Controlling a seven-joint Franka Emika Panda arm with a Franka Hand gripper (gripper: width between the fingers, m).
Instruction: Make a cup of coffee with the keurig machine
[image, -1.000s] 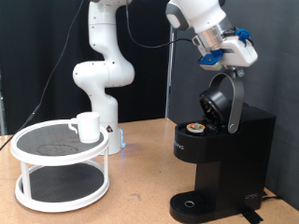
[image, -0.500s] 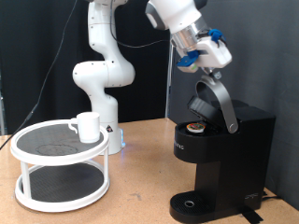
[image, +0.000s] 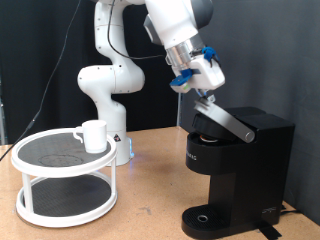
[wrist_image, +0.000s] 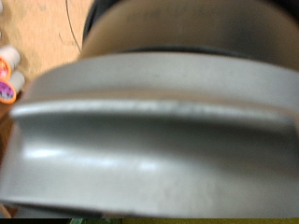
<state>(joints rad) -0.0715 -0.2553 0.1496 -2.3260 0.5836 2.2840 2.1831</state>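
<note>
While looking from the exterior view's left, saw a round white rack (image: 60, 172) with two shelves on the brown table (image: 150, 215). Found the cup (image: 93, 135) standing upright on the top shelf, handle turned to the exterior view's left, well apart from the things further right.

Behind the rack, saw the white arm (image: 105, 80) rising tall and bending over toward the exterior view's right.

Next, found the gripper (image: 198, 88), white with blue parts, hanging high and tipped down, right by the upper end of a grey handle bar (image: 228, 120). Could not tell open fingers from squeezed ones. Could not tell touching from just beside, either.

Further right, saw the keurig machine (image: 240, 160), black and boxy, standing on the table with a round drip base (image: 205, 220) at the front. Saw the lid (image: 205, 112) tilted and not fully down, with the grey bar slanting down toward the exterior view's right.

From the wrist view, saw that same grey handle bar (wrist_image: 149, 131) very close and blurry, filling most of the picture, with the black lid (wrist_image: 177, 28) just beyond. Glimpsed some small bright coffee pods at one edge.
</note>
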